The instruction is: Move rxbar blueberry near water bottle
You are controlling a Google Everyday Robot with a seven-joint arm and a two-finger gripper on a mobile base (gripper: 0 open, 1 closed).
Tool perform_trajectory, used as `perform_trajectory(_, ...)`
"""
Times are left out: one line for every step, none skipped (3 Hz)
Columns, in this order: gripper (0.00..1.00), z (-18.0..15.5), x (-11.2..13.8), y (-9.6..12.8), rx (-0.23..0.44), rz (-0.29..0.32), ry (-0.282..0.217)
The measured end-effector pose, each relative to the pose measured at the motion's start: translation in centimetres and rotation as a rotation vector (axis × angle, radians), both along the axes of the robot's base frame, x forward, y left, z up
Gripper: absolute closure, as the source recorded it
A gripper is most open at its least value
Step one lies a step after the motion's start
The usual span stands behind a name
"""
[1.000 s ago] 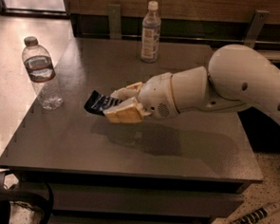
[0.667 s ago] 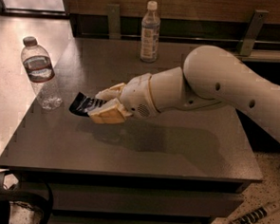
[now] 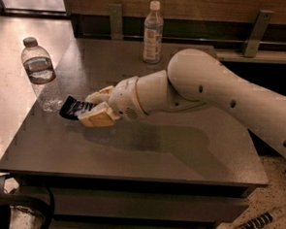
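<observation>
The task looks nearly done. The rxbar (image 3: 69,107) sits at the left of the frame, its free end just beside the base of the water bottle (image 3: 39,73), which stands upright near the tabletop's (image 3: 179,152) left edge. What seems left is to set the bar down and let go of it; no further carrying looks needed, since bar and bottle are already close.

The gripper (image 3: 92,110), at the end of the arm (image 3: 217,92) reaching in from the right, is left of the frame's centre, low over the tabletop. Its jaws are starting to open at the bar's right end, one tan finger (image 3: 101,91) above and one below, with the dark end poking out to the left. Whether the bar rests on the tabletop or hangs just above it cannot be told.

A second bottle (image 3: 153,32), white-capped, stands well apart at the upper middle and plays no part
</observation>
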State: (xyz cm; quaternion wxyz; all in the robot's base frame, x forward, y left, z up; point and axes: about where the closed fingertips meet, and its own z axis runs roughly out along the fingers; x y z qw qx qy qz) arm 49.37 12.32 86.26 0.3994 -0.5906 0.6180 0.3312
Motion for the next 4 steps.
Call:
perform_trajectory(0.62, 0.04, -0.11, 0.19, -0.001, 0.004, -0.001)
perform_trajectory(0.39, 0.08, -0.23, 0.35, -0.002, 0.007, -0.002)
perform_trajectory(0.07, 0.15, -0.41, 0.59, -0.003, 0.012, -0.004)
perform_trajectory(0.0, 0.18, -0.48, 0.69, -0.003, 0.014, -0.005)
